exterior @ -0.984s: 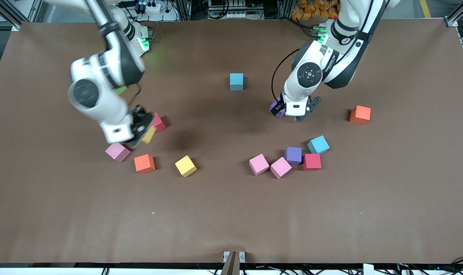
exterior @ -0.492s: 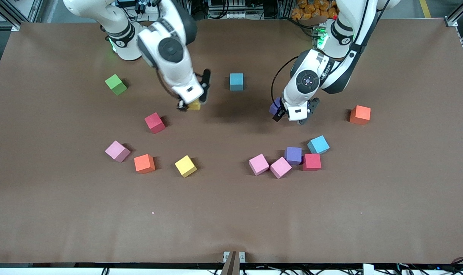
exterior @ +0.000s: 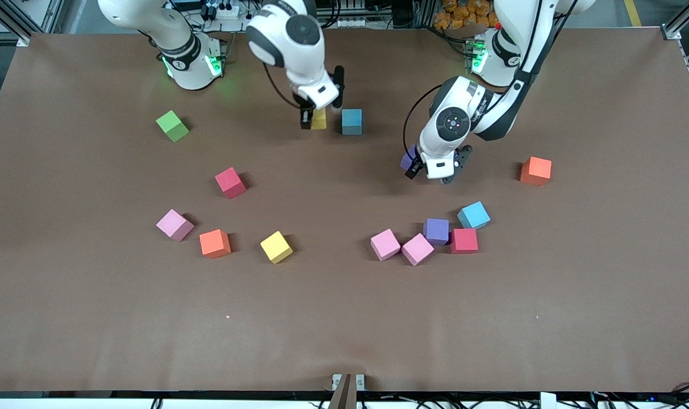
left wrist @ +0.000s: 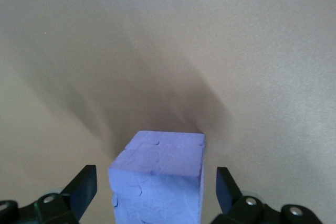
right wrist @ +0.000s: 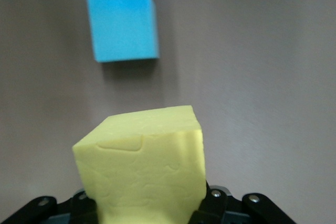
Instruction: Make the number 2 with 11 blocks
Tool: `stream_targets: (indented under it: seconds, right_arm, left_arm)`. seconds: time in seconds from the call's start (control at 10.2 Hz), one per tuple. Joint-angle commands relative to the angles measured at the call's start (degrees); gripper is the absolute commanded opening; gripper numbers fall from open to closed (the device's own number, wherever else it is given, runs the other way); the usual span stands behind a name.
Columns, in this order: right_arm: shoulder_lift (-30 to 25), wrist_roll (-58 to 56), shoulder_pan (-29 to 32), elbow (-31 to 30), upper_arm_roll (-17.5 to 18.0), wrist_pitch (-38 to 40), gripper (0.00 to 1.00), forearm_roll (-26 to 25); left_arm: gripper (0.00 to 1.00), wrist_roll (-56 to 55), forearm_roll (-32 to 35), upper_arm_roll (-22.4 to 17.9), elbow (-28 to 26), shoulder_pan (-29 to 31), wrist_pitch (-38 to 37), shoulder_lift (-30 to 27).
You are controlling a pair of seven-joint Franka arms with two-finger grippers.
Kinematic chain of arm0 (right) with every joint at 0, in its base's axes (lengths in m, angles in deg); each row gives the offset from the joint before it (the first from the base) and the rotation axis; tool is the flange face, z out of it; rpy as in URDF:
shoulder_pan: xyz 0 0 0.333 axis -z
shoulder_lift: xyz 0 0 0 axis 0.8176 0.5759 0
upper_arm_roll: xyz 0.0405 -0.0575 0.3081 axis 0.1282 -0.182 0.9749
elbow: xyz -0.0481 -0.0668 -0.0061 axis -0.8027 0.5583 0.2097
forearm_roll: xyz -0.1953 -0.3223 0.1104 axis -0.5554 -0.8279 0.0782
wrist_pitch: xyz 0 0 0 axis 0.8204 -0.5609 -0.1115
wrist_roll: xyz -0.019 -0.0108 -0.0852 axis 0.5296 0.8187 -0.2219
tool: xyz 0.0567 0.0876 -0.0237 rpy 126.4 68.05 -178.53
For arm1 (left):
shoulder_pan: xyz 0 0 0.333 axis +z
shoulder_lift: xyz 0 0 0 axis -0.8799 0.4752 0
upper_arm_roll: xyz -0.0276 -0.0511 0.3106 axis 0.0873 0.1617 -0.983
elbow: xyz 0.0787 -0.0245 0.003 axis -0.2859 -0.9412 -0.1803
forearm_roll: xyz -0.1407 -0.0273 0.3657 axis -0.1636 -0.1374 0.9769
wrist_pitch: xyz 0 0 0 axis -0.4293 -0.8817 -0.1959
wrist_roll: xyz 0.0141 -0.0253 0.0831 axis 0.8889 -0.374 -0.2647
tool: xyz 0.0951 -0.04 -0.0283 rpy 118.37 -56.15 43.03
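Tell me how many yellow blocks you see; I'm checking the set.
2. One yellow block is held in the right gripper, beside the blue block. The other yellow block lies on the table beside an orange block. None seem hidden.

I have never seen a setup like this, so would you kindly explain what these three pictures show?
Two white robot arms work at a brown table. The wide picture looks down from a high camera facing them; the two close-ups come from cameras on their wrists. The right gripper has its jaws shut on a yellow cube, beside a blue cube lying on the table. The left gripper has open jaws either side of a purple cube resting on the table. Loose coloured cubes lie scattered nearer the front camera, and a green cube sits toward the right arm's end.
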Motion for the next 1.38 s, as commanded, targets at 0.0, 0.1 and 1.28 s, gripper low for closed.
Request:
stream_targets:
  seconds: [0.0,0.1,1.28]
  right_arm:
    - [1.0,5.1,-2.7,-1.3,-0.7,-3.0,0.44,-0.4]
    - [1.6,5.8,-3.1,-1.3,-0.6,-3.7,0.44,-0.4]
    - [10.7,5.2,-4.3,-0.6,-0.7,-14.1,0.44,-0.5]
  left_arm:
    - [1.00,-0.7,1.1,1.1,-0.3,0.0,2.6,1.8]
    - [1.00,-1.6,1.0,1.7,-0.2,0.0,2.6,2.0]
    - [0.33,-22.0,0.5,5.3,-0.4,0.4,3.9,-1.0]
